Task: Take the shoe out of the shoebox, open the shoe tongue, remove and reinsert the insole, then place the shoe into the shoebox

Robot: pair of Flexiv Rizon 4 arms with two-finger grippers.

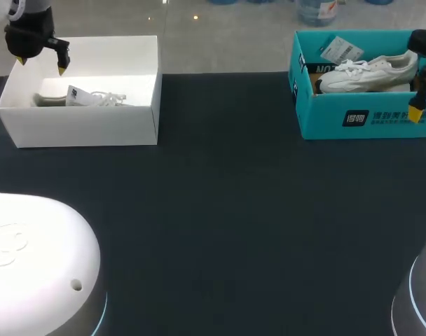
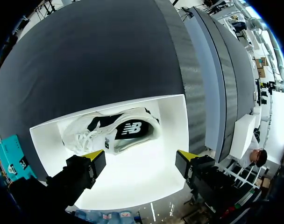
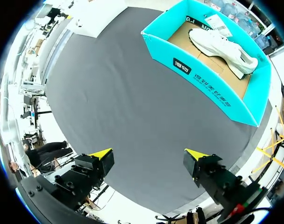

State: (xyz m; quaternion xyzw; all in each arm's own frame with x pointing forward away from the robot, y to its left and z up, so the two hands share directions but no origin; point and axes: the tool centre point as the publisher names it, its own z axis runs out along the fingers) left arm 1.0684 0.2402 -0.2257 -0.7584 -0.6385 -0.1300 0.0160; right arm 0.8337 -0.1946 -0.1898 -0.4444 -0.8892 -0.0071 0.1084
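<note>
A white shoebox stands at the table's far left with a white shoe lying in it. In the left wrist view that shoe shows a black lining and lies ahead of my left gripper, which is open. From the head view, the left gripper hangs over the box's back left corner. A teal shoebox at the far right holds a white sneaker. My right gripper hangs open by its right front part. In the right wrist view the teal shoebox and sneaker lie ahead of the right gripper.
A dark mat covers the table between and in front of the two boxes. A paper tag lies in the teal box by the sneaker's toe. The robot's white base parts fill the near left and right corners.
</note>
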